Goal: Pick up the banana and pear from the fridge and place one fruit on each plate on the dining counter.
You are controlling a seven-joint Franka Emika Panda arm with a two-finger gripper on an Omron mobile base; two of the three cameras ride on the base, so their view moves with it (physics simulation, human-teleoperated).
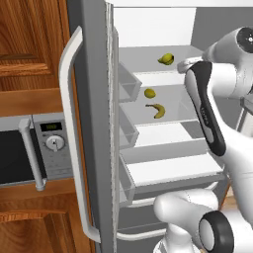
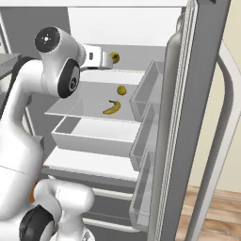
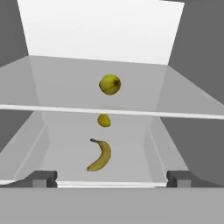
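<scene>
Your claw (image 3: 111, 178) gapes wide and empty, lined up with the fruit (image 3: 101, 155) on the upper fridge (image 1: 94, 123) shelf, ready to grab.

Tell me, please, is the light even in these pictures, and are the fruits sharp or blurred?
Hand view: back wall glows bright white, side walls grey; the banana and the pear look soft-edged. Left base view: wood cabinet warm, the fridge door flat grey, no glare. Right base view: fruits small and slightly blurred.
</scene>
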